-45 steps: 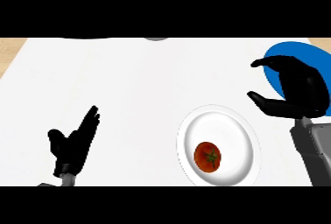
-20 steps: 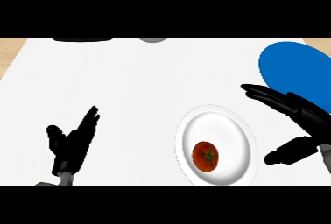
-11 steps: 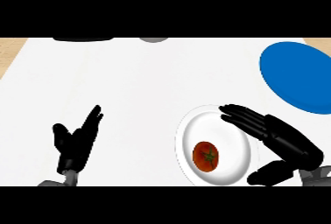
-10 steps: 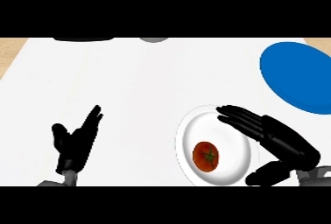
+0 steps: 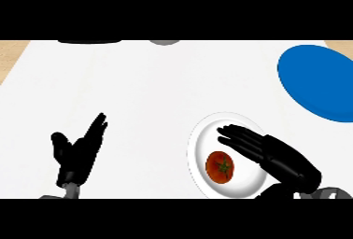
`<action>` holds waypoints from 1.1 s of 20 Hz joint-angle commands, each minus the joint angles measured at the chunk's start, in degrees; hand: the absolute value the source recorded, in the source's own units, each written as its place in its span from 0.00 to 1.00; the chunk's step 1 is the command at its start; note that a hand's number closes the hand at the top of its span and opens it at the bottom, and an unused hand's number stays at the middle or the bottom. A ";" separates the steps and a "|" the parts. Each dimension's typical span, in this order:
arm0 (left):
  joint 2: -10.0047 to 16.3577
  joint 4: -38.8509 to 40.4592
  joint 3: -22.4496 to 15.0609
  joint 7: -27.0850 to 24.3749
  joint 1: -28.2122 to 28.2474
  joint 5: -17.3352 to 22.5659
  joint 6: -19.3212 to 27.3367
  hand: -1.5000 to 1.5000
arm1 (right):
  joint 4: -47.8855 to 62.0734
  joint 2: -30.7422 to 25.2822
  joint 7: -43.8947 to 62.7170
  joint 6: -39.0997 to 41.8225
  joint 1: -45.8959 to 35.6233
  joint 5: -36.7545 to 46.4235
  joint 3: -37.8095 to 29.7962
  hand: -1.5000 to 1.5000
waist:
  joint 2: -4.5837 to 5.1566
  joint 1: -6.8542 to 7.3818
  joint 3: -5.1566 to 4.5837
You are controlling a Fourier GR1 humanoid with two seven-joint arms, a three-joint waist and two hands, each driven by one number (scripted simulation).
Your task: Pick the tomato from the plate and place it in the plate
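Bearing white plate [image 5: 205, 136], counter [image 5: 151, 93] perhaps wood-edged.

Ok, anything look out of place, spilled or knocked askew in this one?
Nothing stands out. The tomato sits whole on the white plate, and the blue plate lies flat at the far right.

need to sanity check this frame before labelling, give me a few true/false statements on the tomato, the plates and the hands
1. The tomato lies on the white plate. True.
2. The right hand is curled round the tomato. False: its fingers are straight, over the white plate next to the tomato.
3. The blue plate lies apart from the white plate, at the right edge. True.
4. The left hand rests on the blue plate. False: it is open at the lower left, away from both plates.
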 commanded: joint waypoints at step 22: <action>-4.45 -2.04 1.11 3.49 1.79 -5.54 -1.50 0.50 | 16.20 8.04 -4.53 -7.75 -2.89 23.15 6.10 1.00 | 0.24 0.28 -0.24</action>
